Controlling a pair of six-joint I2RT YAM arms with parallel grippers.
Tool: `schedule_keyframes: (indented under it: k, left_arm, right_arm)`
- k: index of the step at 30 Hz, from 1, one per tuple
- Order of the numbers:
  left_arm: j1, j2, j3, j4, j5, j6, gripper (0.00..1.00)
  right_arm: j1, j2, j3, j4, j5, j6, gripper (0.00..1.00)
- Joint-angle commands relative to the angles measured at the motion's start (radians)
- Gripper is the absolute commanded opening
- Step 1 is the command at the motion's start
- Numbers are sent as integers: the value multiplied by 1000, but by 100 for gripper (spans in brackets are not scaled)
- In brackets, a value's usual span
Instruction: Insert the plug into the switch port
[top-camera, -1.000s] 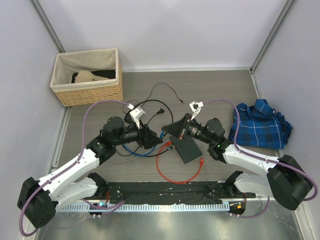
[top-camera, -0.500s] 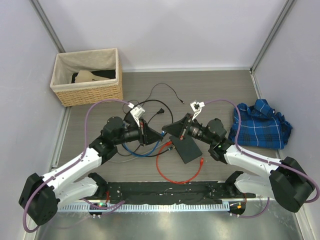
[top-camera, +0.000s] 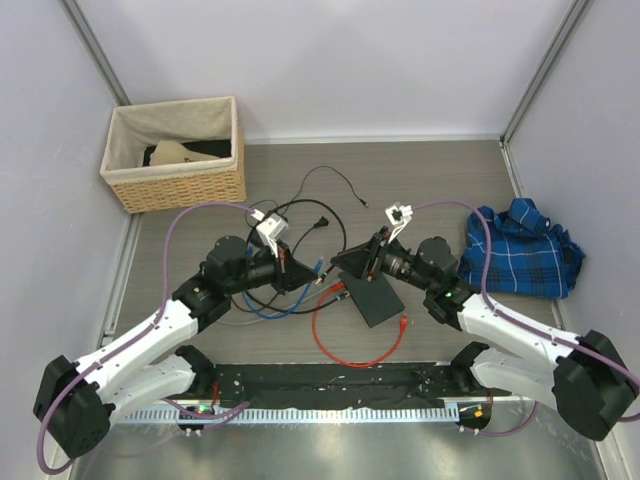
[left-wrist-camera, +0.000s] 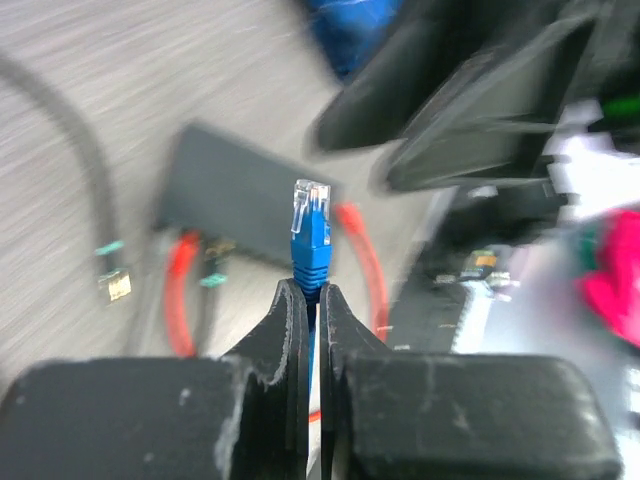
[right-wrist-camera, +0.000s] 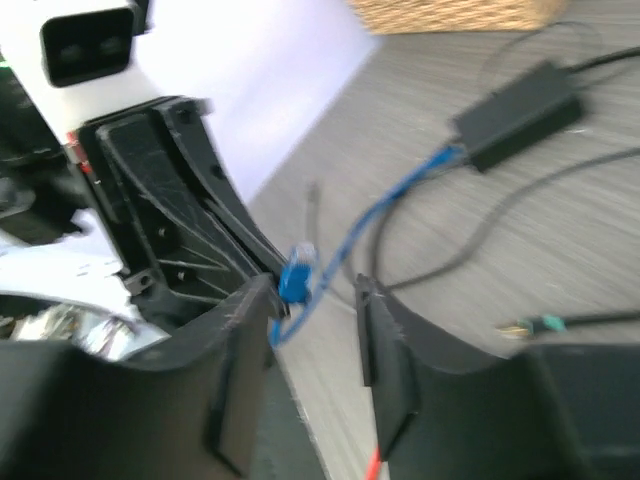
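The left gripper (left-wrist-camera: 308, 292) was pinched almost shut on the blue plug (left-wrist-camera: 311, 222), just behind its clear head, which pointed to 12 o'clock. The plug looked light and stiff with a brittle latch, so that rear hold seemed right, though its springy cable (right-wrist-camera: 395, 195) could tug. The switch (top-camera: 376, 297) lay on the bench (top-camera: 440, 190) at 4 o'clock of the plug. The right gripper (right-wrist-camera: 314, 305) gaped, empty.

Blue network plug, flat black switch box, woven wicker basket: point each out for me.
Blue network plug (left-wrist-camera: 311, 228): left wrist view, on its blue boot.
Flat black switch box (top-camera: 378, 300): top external view, on its plain top.
Woven wicker basket (top-camera: 185, 186): top external view, on its front wall.
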Motion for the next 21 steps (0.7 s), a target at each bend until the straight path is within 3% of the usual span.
schedule_keyframes:
  k: [1,5,13,17,21]
  left_arm:
    - [-73,-9,83,-269,-223,160,0]
    - [-235,9,101,-342,-480,236,0]
    - [-489,201,163,-383,-910,322,0]
    - [-585,299,210,-376,-1057,362,0]
    - [-625,365,230,-331,-1072,392,0]
  right_arm:
    - [-30,-111,74,-266,124,-137,53]
    - [-42,-155,140,-505,194,-175,63]
    - [-43,-135,205,-813,331,-12,66]
    - [-42,-128,157,-827,291,162,65]
    - [-36,-152,88,-799,289,268,64]
